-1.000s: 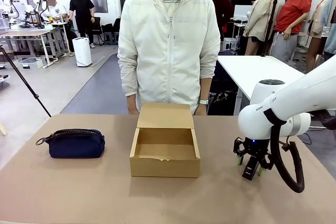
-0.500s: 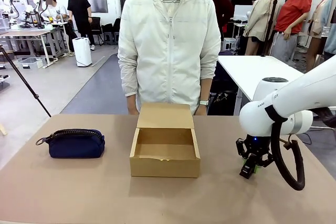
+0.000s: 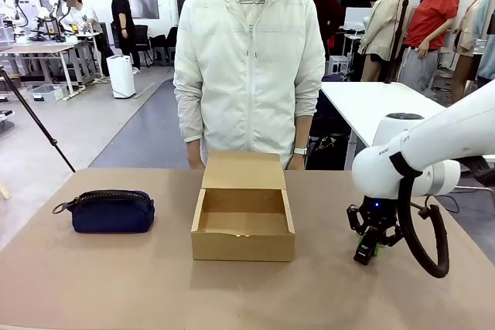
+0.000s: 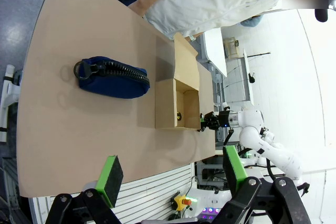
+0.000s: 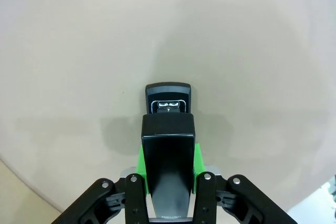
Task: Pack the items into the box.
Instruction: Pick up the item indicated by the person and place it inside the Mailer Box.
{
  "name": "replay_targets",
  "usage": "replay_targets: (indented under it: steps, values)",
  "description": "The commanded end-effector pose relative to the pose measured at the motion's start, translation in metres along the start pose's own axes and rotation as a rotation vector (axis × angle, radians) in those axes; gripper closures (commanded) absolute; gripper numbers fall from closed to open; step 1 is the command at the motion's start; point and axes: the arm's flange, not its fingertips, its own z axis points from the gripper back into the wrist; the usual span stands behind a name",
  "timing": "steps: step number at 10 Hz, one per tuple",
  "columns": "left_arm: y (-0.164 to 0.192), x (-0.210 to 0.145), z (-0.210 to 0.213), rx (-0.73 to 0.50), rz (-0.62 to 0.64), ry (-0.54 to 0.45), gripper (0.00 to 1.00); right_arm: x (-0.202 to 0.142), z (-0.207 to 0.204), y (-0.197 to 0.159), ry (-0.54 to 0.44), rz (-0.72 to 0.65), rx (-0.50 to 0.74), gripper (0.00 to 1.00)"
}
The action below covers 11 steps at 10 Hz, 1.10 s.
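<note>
The black stapler (image 5: pixel 168 124) is clamped between the green pads (image 5: pixel 198 160) of my right gripper (image 5: pixel 168 161), just over the bare tabletop. In the front view this gripper (image 3: pixel 367 251) hangs to the right of the box (image 3: pixel 243 246), apart from it. The brown cardboard box stands open at mid-table with its lid flap (image 3: pixel 243 170) folded back toward the person. The navy-blue zip pouch (image 3: pixel 112 212) lies to the box's left, pull loop pointing left. My left gripper (image 4: pixel 172 174) is open and high above the table, looking down on the pouch (image 4: pixel 113 77) and box (image 4: pixel 178 103).
A person in a white jacket (image 3: pixel 249 67) stands at the far edge right behind the box, hands low behind the lid. The brown table (image 3: pixel 116 284) is bare in front of the box and pouch. A tripod leg (image 3: pixel 35 117) slants past the left edge.
My right gripper's fingers went from spread to shut on the stapler. Pouch, box and person have not moved.
</note>
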Motion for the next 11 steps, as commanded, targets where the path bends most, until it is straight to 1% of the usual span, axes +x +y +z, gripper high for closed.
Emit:
replay_targets:
  steps: [1,2,3,4,5,6,7,11]
  values:
    - [0.000,0.001,0.001,-0.021,-0.012,-0.006,0.00,-0.001,0.062,-0.009,0.075,0.118,-0.001,1.00]
    - [0.000,0.001,0.001,-0.021,-0.012,-0.006,0.00,-0.004,0.102,-0.019,0.080,0.162,-0.038,1.00]
    - [0.000,0.001,0.001,-0.021,-0.012,-0.006,0.00,-0.009,0.139,-0.028,0.070,0.223,-0.047,1.00]
    - [0.000,0.001,0.001,-0.021,-0.012,-0.006,0.00,-0.013,0.171,-0.039,0.013,0.265,-0.017,1.00]
    - [0.000,0.001,0.001,-0.021,-0.012,-0.006,0.00,-0.017,0.187,-0.046,-0.006,0.266,0.014,1.00]
    - [0.000,0.001,0.001,-0.021,-0.012,-0.006,0.00,-0.017,0.187,-0.051,-0.003,0.250,0.069,1.00]
    - [0.000,0.001,0.001,-0.021,-0.012,-0.006,0.00,-0.023,0.181,-0.040,0.021,0.236,-0.012,1.00]
    - [0.000,0.001,0.001,-0.021,-0.012,-0.006,0.00,-0.025,0.186,-0.044,0.020,0.247,-0.009,1.00]
